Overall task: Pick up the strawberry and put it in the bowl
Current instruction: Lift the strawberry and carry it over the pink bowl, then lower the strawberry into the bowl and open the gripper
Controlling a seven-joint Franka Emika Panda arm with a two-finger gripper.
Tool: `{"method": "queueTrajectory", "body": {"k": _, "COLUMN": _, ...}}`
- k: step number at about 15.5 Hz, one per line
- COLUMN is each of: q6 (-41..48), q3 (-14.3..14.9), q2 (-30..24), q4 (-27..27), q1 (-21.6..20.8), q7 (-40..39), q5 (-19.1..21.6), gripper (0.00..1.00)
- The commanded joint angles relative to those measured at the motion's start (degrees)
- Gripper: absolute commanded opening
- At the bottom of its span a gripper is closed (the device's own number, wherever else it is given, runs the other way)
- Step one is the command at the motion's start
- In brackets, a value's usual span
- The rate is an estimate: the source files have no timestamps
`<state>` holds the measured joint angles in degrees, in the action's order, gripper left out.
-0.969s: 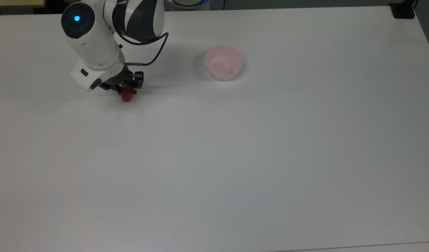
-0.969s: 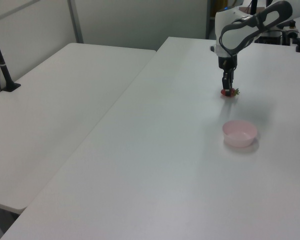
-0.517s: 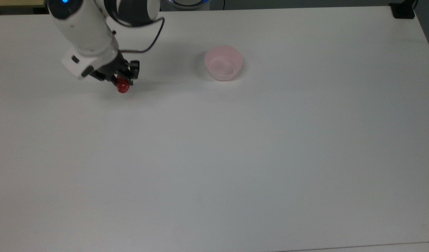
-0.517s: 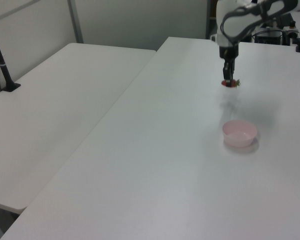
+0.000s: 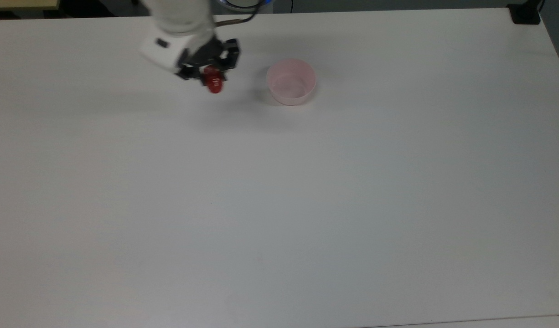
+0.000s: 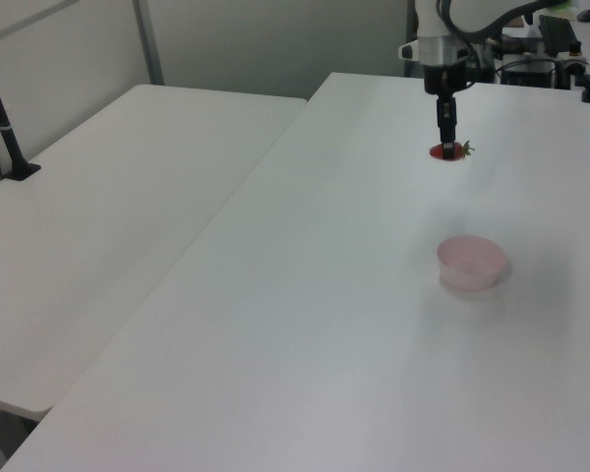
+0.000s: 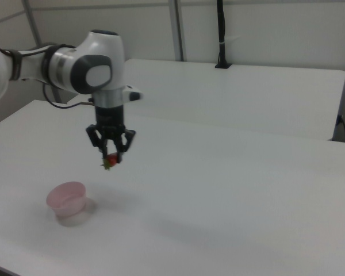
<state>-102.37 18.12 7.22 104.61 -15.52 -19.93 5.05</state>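
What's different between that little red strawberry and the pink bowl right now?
The strawberry is glossy deep red with a green top; the bowl is pale, see-through pink. The strawberry is much smaller than the bowl. The strawberry hangs in the air, pinched in the gripper, while the bowl sits on the white table. The strawberry is elongated; the bowl is round and open-topped. Both are smooth and reddish in tone.

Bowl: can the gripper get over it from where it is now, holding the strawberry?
Probably yes. The gripper holds the strawberry clear of the table, and nothing stands between it and the bowl on the top view's right. The bowl sits upright with its mouth open.
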Motion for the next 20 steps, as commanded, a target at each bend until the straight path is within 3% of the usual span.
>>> {"method": "queueTrajectory", "body": {"k": 1, "q6": 3.84, "q3": 2.10, "q2": -1.07, "q4": 1.82, "q1": -8.63, "q7": 3.31, "q5": -1.80, "gripper": 0.40}}
{"method": "queueTrajectory", "body": {"k": 6, "q6": 6.66, "q3": 2.10, "q2": -0.11, "q4": 6.82, "q1": -19.26, "q7": 8.49, "q5": -4.44, "gripper": 0.41}}
{"method": "queueTrajectory", "body": {"k": 8, "q6": 6.31, "q3": 2.01, "q2": 1.91, "q4": 6.92, "q1": -19.99, "q7": 10.34, "q5": -4.53, "gripper": 0.44}}
{"method": "queueTrajectory", "body": {"k": 10, "q6": 5.96, "q3": 1.75, "q2": 2.97, "q4": 7.09, "q1": -19.81, "q7": 10.53, "q5": -4.44, "gripper": 0.53}}
{"method": "queueTrajectory", "body": {"k": 12, "q6": 5.87, "q3": 1.66, "q2": 3.85, "q4": 7.36, "q1": -19.46, "q7": 10.61, "q5": -4.44, "gripper": 1.00}}
{"method": "queueTrajectory", "body": {"k": 13, "q6": 5.87, "q3": 1.66, "q2": 3.85, "q4": 7.18, "q1": -19.29, "q7": 10.61, "q5": -4.44, "gripper": 1.00}}
{"method": "queueTrajectory", "body": {"k": 15, "q6": 6.74, "q3": -0.78, "q2": 2.37, "q4": 5.96, "q1": -15.53, "q7": 11.05, "q5": -4.44, "gripper": 1.00}}
{"method": "queueTrajectory", "body": {"k": 18, "q6": 7.27, "q3": -11.06, "q2": -5.17, "q4": 2.54, "q1": 0.18, "q7": 13.43, "q5": -4.61, "gripper": 1.00}}
{"method": "queueTrajectory", "body": {"k": 20, "q6": 11.12, "q3": -12.14, "q2": -8.09, "q4": -1.49, "q1": 4.78, "q7": 13.25, "q5": -5.14, "gripper": 1.00}}
